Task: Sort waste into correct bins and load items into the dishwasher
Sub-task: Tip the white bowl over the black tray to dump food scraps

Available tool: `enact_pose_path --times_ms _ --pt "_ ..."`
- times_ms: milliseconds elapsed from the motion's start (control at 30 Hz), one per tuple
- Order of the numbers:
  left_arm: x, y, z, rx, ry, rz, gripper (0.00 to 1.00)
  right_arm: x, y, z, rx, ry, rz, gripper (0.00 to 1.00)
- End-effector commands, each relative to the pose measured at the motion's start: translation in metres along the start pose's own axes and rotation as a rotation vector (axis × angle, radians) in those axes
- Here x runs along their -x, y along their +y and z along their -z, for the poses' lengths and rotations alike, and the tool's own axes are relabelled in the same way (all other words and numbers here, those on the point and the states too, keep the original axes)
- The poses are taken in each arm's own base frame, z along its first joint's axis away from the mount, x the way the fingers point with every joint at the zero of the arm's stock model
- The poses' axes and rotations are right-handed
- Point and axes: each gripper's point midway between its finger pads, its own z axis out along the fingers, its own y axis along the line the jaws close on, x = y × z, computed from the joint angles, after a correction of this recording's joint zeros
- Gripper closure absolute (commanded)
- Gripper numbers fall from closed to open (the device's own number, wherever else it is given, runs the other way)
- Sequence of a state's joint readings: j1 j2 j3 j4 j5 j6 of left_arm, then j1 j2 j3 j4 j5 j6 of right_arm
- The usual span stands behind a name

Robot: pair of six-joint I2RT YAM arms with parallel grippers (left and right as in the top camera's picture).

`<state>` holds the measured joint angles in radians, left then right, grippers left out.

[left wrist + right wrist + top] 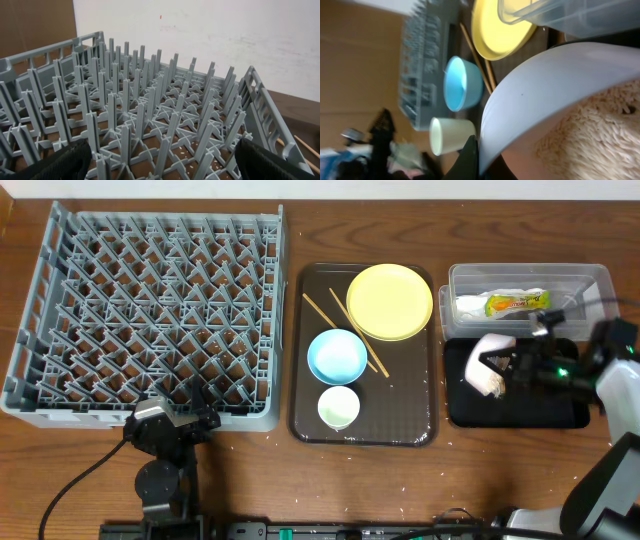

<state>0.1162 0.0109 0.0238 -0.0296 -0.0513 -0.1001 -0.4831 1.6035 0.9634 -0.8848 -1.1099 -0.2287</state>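
Wooden table (460,480), white wall behind.

Hidden or unclear:
- right gripper (517,366) – the wrist view is soft and shows two dark fingers (470,157), at the rim of the white bowl (487,365). One is on each side of the bowl wall. The grip reads as clamped on that rim.
- the bowl is held tilted over the black tray (520,412), covering part of its floor. Pale rice-like scraps (590,135) sit inside the bowl.
- left gripper (185,420) – its fingers (65,162) are cut off by the frame bottom, spread wide, with nothing between (it sits at the near edge of the grey dish rack (150,310)).

Surroundings:
- the clear tub (590,280), just behind the black tray, contains the crumpled wrapper (510,303).
- the brown serving tray (310,420), between rack and bins, carries the yellow plate (390,300), blue bowl (337,355), small cup (338,407) and chopsticks (318,308) – one stick runs along the plate's edge.
- white crumbs (400,480) speckle the table front.
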Motion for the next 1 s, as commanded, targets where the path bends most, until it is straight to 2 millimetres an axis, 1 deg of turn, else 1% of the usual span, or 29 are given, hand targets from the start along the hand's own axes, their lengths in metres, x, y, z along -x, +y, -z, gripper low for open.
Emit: enact_pose_path --times_ms 0,100,167,400,533,700,967 --pt "-0.017 0.005 -0.001 0.021 0.049 -0.016 0.07 0.006 0.016 0.017 0.195 -0.122 0.007 0.99" --pt "-0.017 0.005 -0.001 0.021 0.049 -0.016 0.07 0.007 0.011 0.028 0.23 -0.181 -0.02 0.99" --pt "-0.017 0.005 -0.001 0.021 0.049 -0.016 0.07 0.009 0.007 0.04 0.263 -0.238 -0.047 0.99" --pt "-0.017 0.005 -0.001 0.021 0.049 -0.016 0.07 0.019 0.009 0.072 0.358 -0.371 -0.076 0.99" --pt "-0.017 0.005 -0.001 0.021 0.049 -0.016 0.07 0.021 0.003 0.083 0.348 -0.411 -0.088 0.99" --pt "-0.017 0.005 -0.001 0.021 0.049 -0.016 0.07 0.022 0.001 0.088 0.35 -0.424 -0.123 0.99" --pt "-0.017 0.005 -0.001 0.021 0.049 -0.016 0.07 0.027 -0.001 0.089 0.38 -0.398 -0.267 0.99"
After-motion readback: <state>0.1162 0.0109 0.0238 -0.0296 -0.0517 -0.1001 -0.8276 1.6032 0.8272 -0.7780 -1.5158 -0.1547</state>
